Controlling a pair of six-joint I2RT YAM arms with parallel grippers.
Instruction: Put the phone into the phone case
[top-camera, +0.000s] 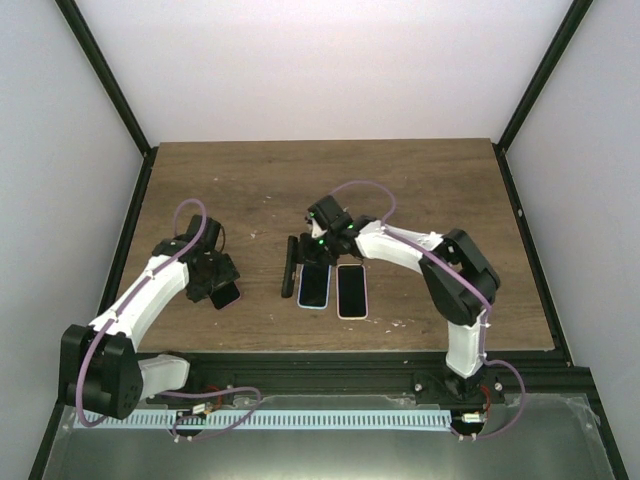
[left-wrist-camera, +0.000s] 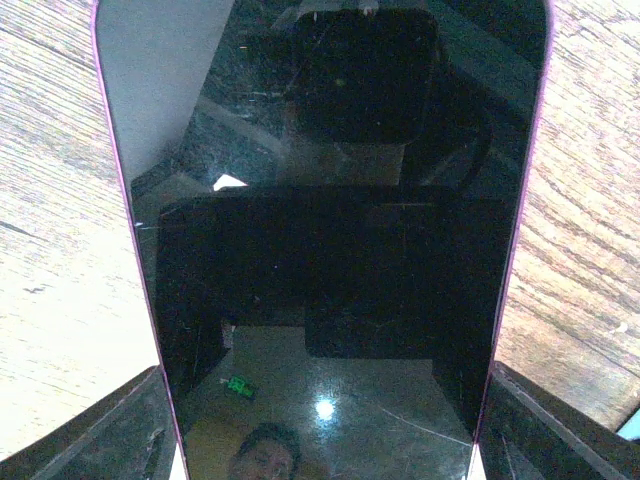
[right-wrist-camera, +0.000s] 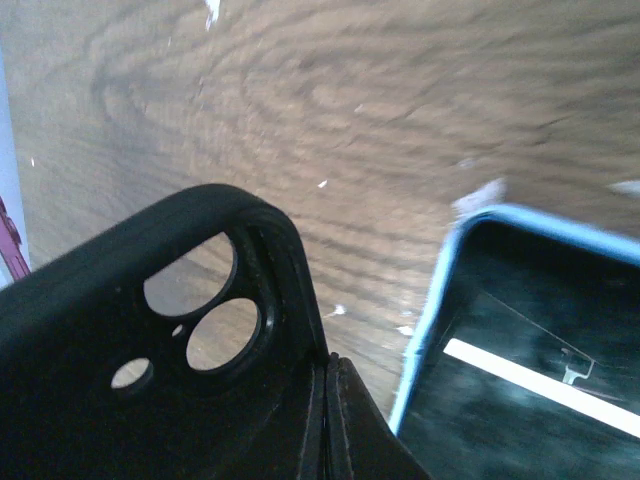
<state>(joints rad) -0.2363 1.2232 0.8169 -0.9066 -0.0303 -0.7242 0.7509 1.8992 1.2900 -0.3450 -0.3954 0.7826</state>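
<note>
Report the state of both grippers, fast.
Left gripper: closed on the pink-edged phone.
Right gripper: closed on the black phone case.

We see a black case (right-wrist-camera: 120, 380) with a blue-rimmed phone (right-wrist-camera: 520, 380) at its three o'clock. A second phone (left-wrist-camera: 320, 280) is magenta-rimmed.

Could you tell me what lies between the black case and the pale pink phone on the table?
A blue-edged phone lies flat between the black case and the pale pink phone, as the top view shows.
</note>
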